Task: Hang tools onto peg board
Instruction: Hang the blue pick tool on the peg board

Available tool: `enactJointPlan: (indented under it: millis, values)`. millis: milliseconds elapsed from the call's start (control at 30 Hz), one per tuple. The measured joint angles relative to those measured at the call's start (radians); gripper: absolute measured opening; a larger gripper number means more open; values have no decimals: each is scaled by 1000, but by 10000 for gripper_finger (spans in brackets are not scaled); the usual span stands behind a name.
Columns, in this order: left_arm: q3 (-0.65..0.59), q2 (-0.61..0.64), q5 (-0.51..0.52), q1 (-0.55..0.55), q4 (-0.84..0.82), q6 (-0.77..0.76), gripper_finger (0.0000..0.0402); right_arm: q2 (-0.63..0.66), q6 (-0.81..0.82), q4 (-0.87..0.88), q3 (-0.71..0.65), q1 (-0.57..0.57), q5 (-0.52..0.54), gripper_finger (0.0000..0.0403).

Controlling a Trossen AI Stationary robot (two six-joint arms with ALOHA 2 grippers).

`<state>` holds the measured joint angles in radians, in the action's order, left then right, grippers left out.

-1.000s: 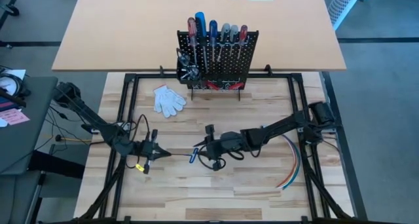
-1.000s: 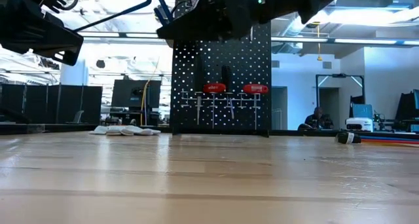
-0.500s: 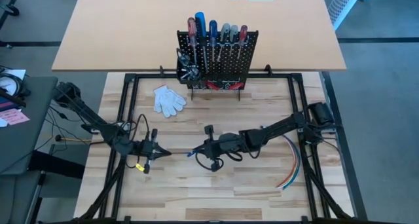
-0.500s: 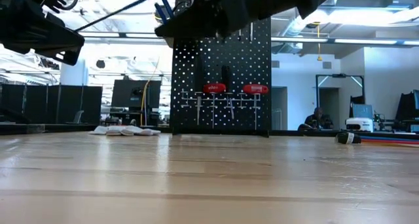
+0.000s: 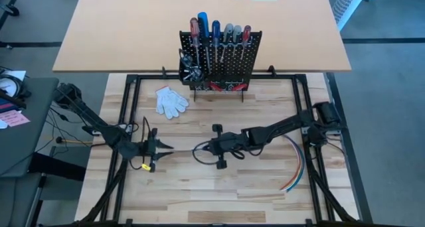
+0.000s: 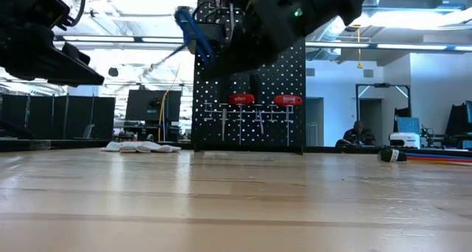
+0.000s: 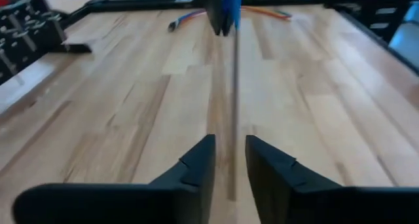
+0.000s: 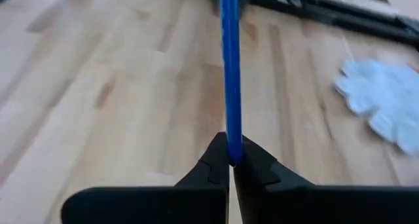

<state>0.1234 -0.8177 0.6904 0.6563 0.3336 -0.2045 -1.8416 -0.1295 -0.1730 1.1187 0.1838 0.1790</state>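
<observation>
Gripping the smooth blue handle of a T-handle (image 8: pixel 230 67) hex key, the right gripper (image 8: pixel 230 160) has its two dark wedge-shaped fingers closed tight on it above the pale, striped wooden table (image 5: pixel 252 187). In the high view that gripper (image 5: pixel 211 147) sits near the table's middle, and the tool's thin metal shaft (image 7: pixel 234 99) reaches toward the left gripper (image 5: pixel 161 147). From the left wrist the shaft runs into the narrow gap between that gripper's angular black fingers (image 7: pixel 196 168), which stand slightly parted; whether they touch it I cannot tell. Farther back a crumpled white knit glove (image 5: pixel 171 101) lies on the boards, and curved coloured wires (image 5: pixel 297 166) lie by the right edge. At the far edge stands the black perforated peg board (image 5: pixel 229 61), already carrying red, blue and grey handled tools (image 5: pixel 219 33) and red T-handle hex keys, whose white lettering is too small to read.
</observation>
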Motion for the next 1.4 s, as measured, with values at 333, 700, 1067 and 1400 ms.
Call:
enactJointPlan:
  millis: [333,700,1067,1400]
  values:
    - [0,0,79,0,-75,-69,113,103,210,430,137,-98,230,10]
    - [0,0,81,0,-77,-81,113,122,287,690,344,-279,242,10]
    - [0,0,81,0,-84,-96,114,121,290,730,372,-376,242,10]
    - [0,0,81,-1,-82,-96,114,119,267,746,372,-395,184,10]
